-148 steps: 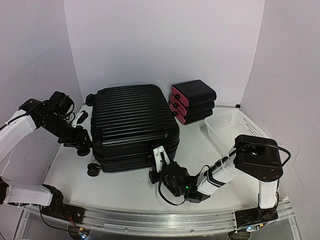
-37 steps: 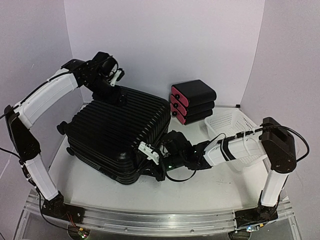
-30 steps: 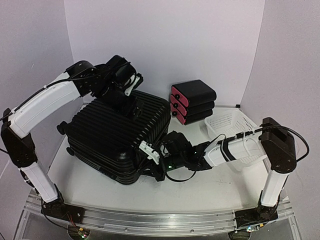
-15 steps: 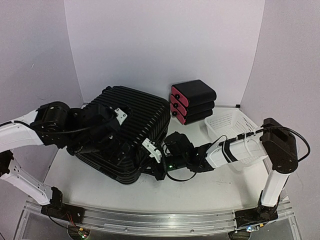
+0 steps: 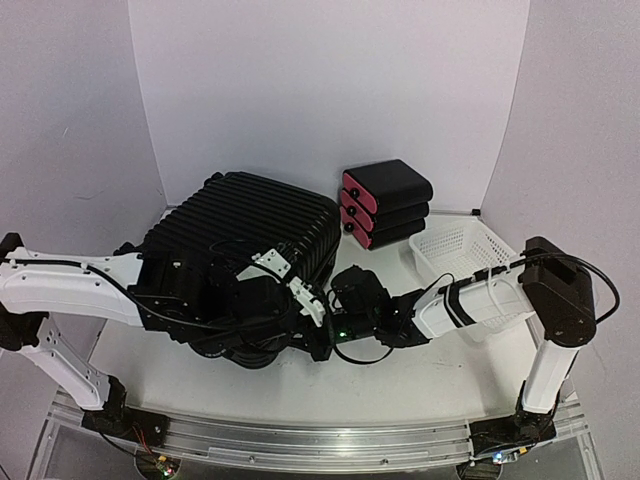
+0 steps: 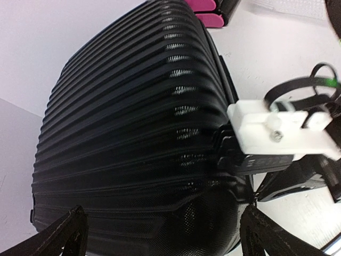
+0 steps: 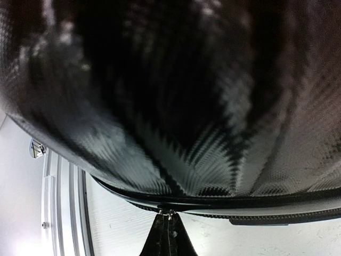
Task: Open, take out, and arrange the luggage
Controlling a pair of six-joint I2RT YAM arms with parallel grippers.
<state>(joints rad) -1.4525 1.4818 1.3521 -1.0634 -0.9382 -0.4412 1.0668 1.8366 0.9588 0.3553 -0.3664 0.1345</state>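
The luggage (image 5: 250, 225) sits just left of the stack of pink-fronted boxes (image 5: 385, 200) and looks rigid, bulky and slick across its ribbed shell (far too wide for either jaw to span). The zipper seam (image 7: 240, 205) is therefore probably the sensible hold. The right gripper (image 7: 166, 234) is pinched tight at that seam, apparently on the pull, while the left gripper (image 6: 165, 234) is spread wide over the shell, grasping nothing.
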